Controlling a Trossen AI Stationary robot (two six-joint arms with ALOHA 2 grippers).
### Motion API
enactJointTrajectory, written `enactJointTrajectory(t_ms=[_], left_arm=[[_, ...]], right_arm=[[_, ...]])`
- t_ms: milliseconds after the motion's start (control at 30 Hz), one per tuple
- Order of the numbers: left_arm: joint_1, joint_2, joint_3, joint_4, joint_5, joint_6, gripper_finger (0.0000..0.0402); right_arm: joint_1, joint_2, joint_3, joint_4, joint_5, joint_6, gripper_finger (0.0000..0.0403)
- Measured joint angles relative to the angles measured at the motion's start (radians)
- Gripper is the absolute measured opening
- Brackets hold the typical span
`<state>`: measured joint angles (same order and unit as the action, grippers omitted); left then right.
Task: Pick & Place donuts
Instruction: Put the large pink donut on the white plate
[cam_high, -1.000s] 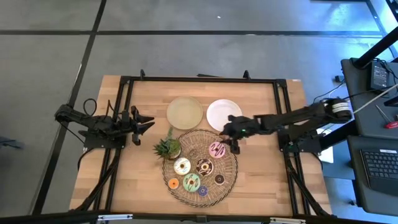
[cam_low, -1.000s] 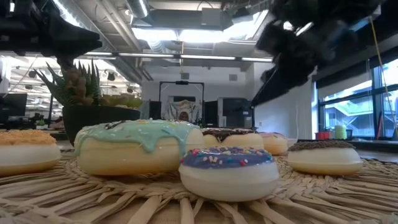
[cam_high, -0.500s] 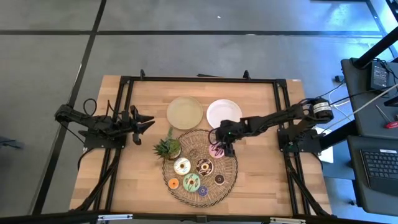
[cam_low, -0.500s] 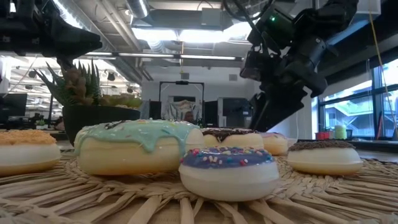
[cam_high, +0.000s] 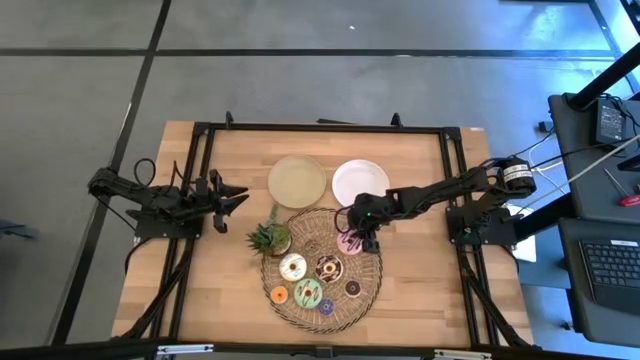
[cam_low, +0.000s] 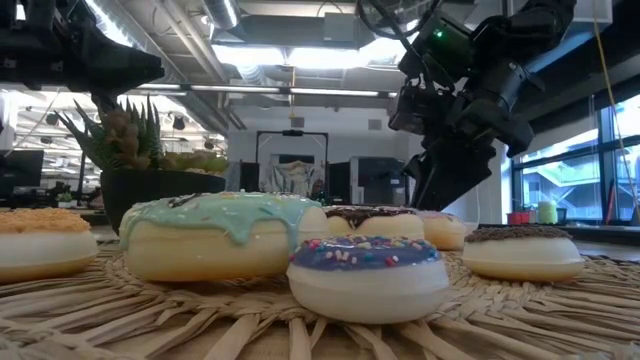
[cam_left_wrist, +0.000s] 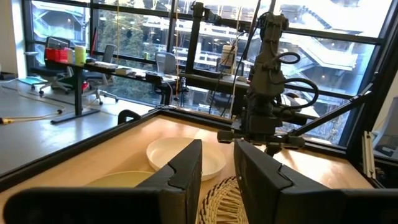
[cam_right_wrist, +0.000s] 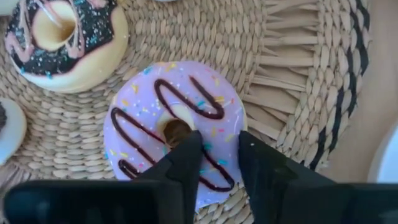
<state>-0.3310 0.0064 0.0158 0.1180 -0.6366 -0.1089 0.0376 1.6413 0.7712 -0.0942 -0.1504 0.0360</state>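
Observation:
Seven small donuts lie on a round woven mat (cam_high: 310, 228). The pink one with brown drizzle (cam_high: 347, 243) lies at the mat's far right and fills the right wrist view (cam_right_wrist: 149, 124). My right gripper (cam_high: 357, 236) is open and points down over it. One fingertip (cam_right_wrist: 186, 146) stands at the donut's hole (cam_right_wrist: 176, 129), the other (cam_right_wrist: 249, 149) at its outer rim. My left gripper (cam_high: 238, 197) is open and empty near the table's left side, left of the mat. My right gripper comes at the pink donut from above, its fingers on either side of one stretch of the ring (cam_right_wrist: 214, 134). I cannot tell whether they touch it. The donut lies flat on the mat.
A green spiky potted plant (cam_high: 268, 237) stands at the mat's left rim. A yellowish plate (cam_high: 297, 180) and a white plate (cam_high: 358, 182) lie beyond the mat. The white (cam_high: 293, 267), brown (cam_high: 329, 268), green (cam_high: 308, 293), orange (cam_high: 279, 295) and purple (cam_high: 326, 307) donuts lie nearer.
My right gripper has gone down to the pink donut, then nearly stopped. The donuts have not moved.

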Motion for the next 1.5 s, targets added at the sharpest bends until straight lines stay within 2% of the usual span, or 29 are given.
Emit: enactJointTrajectory(t_ms=[300,433,533,667,867,1133,1500], left_arm=[[0.0,0.0,0.0,-0.003,-0.001,0.0,0.0088],[0.0,0.0,0.0,-0.006,-0.001,0.0,0.009],[0.0,0.0,0.0,-0.022,0.0,0.0,0.0089],[0.0,0.0,0.0,-0.026,0.0,-0.001,0.0086],[0.0,0.0,0.0,-0.026,0.0,-0.011,0.0086],[0.0,0.0,0.0,-0.025,-0.005,-0.011,0.0088],[0.0,0.0,0.0,-0.025,-0.001,-0.009,0.0084]], right_arm=[[0.0,0.0,0.001,-0.006,-0.002,-0.013,0.0037],[0.0,-0.001,0.043,-0.027,-0.002,0.01,0.0017],[-0.008,-0.019,0.126,-0.126,-0.001,0.01,0.0016],[-0.052,-0.06,0.235,-0.348,0.021,-0.019,0.0015],[-0.215,-0.146,0.271,-0.462,0.052,-0.095,0.0014],[-0.471,-0.116,0.262,-0.425,0.056,-0.125,0.0013],[-0.593,-0.039,0.133,-0.203,0.025,-0.147,0.0018]])
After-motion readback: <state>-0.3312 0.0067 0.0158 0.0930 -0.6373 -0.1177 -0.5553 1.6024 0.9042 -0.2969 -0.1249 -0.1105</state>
